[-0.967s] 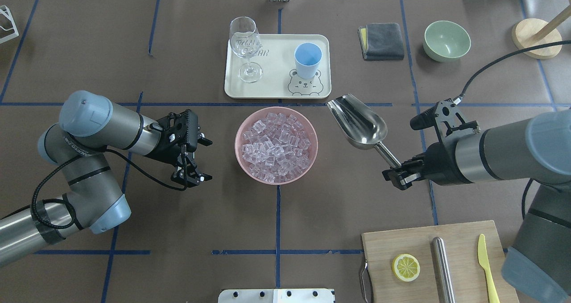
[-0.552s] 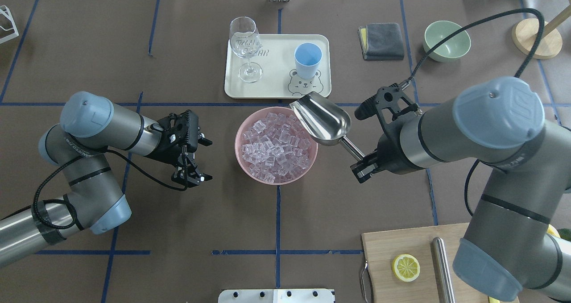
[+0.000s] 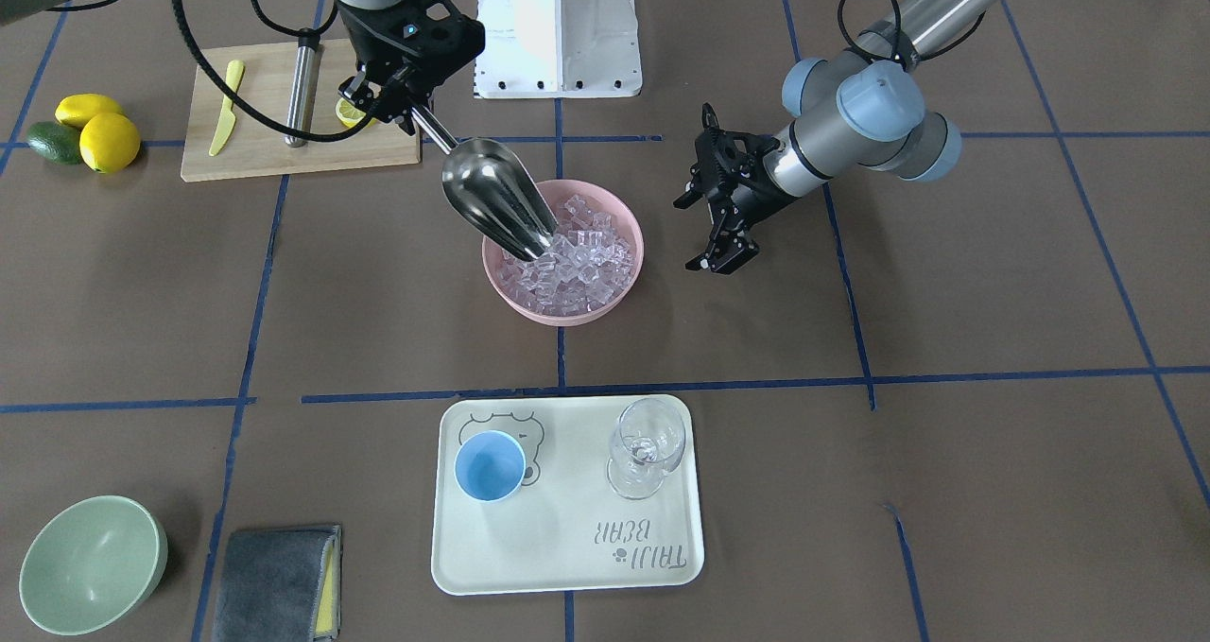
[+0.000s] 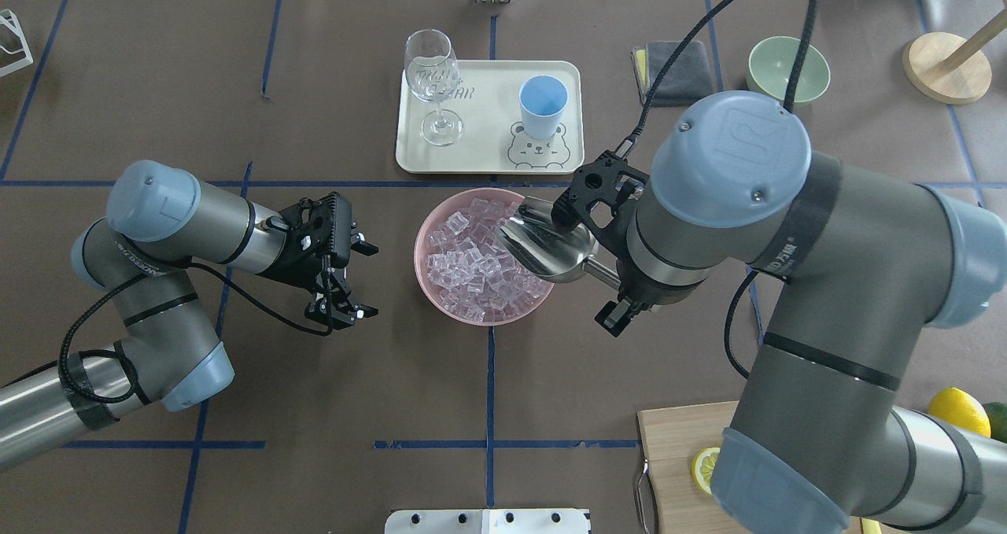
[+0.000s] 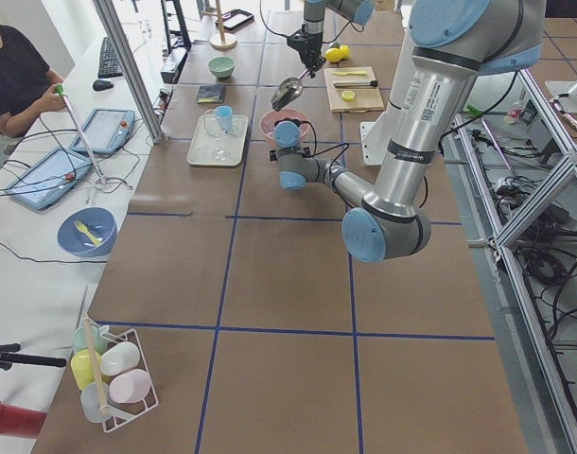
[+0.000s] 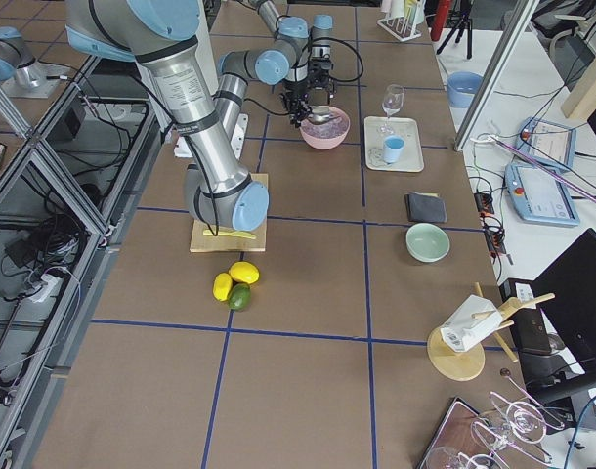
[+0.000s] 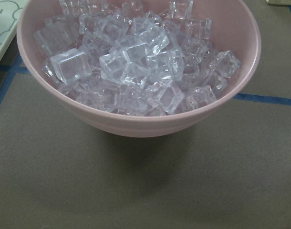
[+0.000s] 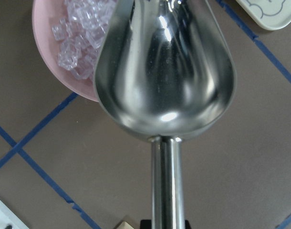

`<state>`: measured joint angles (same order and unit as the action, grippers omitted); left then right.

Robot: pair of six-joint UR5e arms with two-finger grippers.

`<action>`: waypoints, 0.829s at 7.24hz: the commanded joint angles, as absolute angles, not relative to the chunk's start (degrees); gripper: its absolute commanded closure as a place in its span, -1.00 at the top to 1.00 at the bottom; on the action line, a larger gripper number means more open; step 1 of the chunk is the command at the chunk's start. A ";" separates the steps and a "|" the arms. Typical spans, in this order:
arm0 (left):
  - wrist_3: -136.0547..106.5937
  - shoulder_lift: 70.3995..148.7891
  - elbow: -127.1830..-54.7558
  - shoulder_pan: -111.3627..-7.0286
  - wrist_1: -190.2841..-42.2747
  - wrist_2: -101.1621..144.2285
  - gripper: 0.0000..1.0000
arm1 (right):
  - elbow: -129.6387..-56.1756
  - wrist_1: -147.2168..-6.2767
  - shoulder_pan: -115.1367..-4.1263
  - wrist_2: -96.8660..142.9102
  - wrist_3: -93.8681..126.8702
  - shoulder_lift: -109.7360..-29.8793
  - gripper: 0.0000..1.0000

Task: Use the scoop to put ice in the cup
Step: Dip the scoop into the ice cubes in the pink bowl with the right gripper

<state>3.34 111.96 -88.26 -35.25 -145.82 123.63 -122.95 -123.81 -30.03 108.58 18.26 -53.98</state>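
Observation:
The ice [image 4: 472, 263] is a heap of clear cubes in a pink bowl [image 4: 429, 294] at mid-table. It fills the upper half of the left wrist view [image 7: 136, 62]. My right gripper [image 4: 617, 302] is shut on the rod handle of the steel scoop [image 4: 547, 247]. The scoop tilts down over the bowl's right rim, with its tip at the ice [image 3: 534, 243]. Its trough [image 8: 164, 71] looks empty. The light-blue cup [image 4: 543, 103] stands upright on a cream tray [image 4: 488, 160] behind the bowl. My left gripper [image 4: 368, 280] is open and empty, left of the bowl.
A wine glass [image 4: 433, 78] stands on the tray's left side. A green bowl [image 4: 787, 62] and a grey cloth [image 4: 676, 70] lie at the back right. A cutting board [image 3: 284, 150] holds a steel cylinder [image 3: 301, 89], a yellow knife [image 3: 225, 108] and a lemon slice.
My right arm has swung left with the scoop, from right of the pink bowl to over its rim, and tipped the scoop down toward the ice. The left arm has not moved.

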 commanded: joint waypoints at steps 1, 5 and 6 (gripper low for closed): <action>3.25 112.41 -88.33 -35.25 -146.60 123.66 1.00 | -119.98 -136.02 -29.88 106.71 10.22 -47.57 -1.00; 3.25 112.76 -87.80 -35.33 -146.60 123.66 1.00 | -114.19 -145.87 -29.88 102.84 0.63 -39.93 -1.00; 3.25 112.85 -87.89 -35.33 -146.60 123.66 1.00 | -111.91 -146.07 -29.88 102.75 -0.86 -39.21 -1.00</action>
